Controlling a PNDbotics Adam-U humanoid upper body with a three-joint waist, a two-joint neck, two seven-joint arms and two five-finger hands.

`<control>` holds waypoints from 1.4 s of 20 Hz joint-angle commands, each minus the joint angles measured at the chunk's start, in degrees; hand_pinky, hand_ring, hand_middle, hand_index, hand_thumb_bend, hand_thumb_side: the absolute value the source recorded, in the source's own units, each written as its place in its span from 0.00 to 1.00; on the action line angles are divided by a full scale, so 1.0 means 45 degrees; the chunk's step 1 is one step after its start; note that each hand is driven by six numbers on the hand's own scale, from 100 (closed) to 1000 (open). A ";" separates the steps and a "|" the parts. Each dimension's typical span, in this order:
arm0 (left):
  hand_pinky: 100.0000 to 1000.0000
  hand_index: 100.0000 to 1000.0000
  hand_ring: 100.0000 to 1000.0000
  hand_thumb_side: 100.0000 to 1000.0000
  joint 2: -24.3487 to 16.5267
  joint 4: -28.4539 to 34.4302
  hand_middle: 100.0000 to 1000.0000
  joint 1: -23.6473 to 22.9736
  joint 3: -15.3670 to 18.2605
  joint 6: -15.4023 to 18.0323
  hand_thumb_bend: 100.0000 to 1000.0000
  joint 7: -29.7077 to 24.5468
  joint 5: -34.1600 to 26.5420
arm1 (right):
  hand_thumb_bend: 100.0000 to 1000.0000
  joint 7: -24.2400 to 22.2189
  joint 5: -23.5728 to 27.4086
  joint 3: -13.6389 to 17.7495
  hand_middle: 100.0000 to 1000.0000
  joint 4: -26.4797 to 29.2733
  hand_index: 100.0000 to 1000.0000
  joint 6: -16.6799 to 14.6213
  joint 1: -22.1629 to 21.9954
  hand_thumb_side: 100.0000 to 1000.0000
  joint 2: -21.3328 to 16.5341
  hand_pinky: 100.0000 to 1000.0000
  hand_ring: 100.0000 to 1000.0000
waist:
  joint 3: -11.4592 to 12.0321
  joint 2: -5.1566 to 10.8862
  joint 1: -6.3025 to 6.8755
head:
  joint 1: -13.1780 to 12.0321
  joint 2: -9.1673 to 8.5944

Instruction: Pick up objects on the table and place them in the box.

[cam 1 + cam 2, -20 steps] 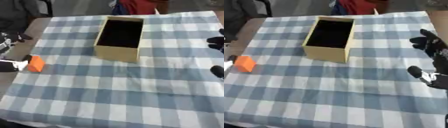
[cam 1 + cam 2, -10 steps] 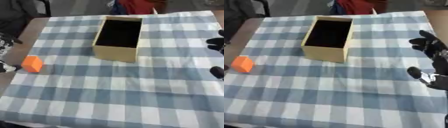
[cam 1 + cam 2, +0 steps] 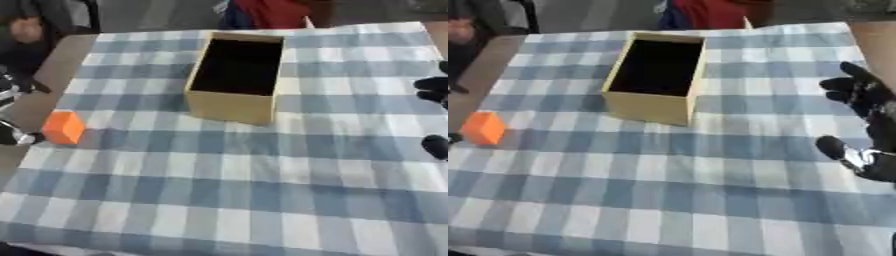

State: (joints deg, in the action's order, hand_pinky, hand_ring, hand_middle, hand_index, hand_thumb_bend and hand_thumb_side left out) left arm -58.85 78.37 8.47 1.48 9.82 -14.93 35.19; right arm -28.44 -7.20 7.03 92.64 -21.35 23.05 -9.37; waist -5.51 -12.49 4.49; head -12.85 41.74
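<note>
An orange block (image 3: 63, 127) lies on the checked cloth near the table's left edge. The open tan cardboard box (image 3: 236, 75) stands upright at the middle back, its dark inside showing nothing. My left hand (image 3: 12, 136) shows only at the left edge, open, with its thumb tip just beside the block's lower left and its fingers (image 3: 12, 88) spread well above. It holds nothing. My right hand (image 3: 870, 125) hovers open at the right edge, fingers up, far from the block and to the right of the box.
The blue and white checked cloth (image 3: 245, 190) covers the table from the box down to the front edge. A bare brown table strip (image 3: 52, 65) runs along the left. People sit at the far edge, beyond the box.
My left hand has drawn back to the left, away from the orange block, which has shifted slightly to the left. The right hand and the box have hardly moved.
</note>
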 commanded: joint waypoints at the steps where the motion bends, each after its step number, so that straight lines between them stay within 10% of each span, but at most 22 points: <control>1: 0.79 0.88 0.81 0.13 -0.0155 -0.0447 0.80 0.0377 -0.0091 0.0178 0.45 0.0000 0.0326 | 0.61 -0.0044 0.0116 -0.0012 0.75 0.0136 1.00 -0.0027 0.0194 0.47 -0.0139 0.85 0.86 | -0.0016 0.0136 -0.0020 | -0.0063 -0.0101; 15: 0.78 0.84 0.74 0.13 0.0953 -0.1925 0.71 0.1579 -0.0570 0.0484 0.37 -0.0404 0.1328 | 0.61 -0.0073 0.0169 -0.0025 0.75 0.0147 1.00 -0.0025 0.0250 0.47 -0.0073 0.85 0.86 | -0.0151 0.0069 -0.0072 | -0.0078 -0.0229; 19: 0.69 0.66 0.55 0.10 0.0968 -0.1276 0.48 0.1577 -0.0489 0.0448 0.26 -0.0205 0.1262 | 0.61 -0.0069 0.0170 -0.0016 0.75 0.0130 1.00 -0.0024 0.0251 0.47 -0.0079 0.85 0.86 | -0.0161 0.0068 -0.0082 | -0.0043 -0.0255; 28: 0.68 0.62 0.51 0.07 0.0047 0.2030 0.43 0.2615 -0.0273 0.0148 0.16 -0.0499 -0.0403 | 0.61 -0.0109 0.0184 -0.0068 0.75 0.0115 1.00 -0.0014 0.0169 0.48 -0.0099 0.85 0.86 | -0.0091 0.0164 -0.0034 | -0.0056 -0.0213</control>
State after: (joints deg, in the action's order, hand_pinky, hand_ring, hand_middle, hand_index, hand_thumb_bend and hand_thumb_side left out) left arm -55.32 85.01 19.43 -0.67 10.61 -16.69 34.55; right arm -28.70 -6.86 6.88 92.51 -21.25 23.17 -9.33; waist -5.96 -12.82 4.31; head -13.01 41.09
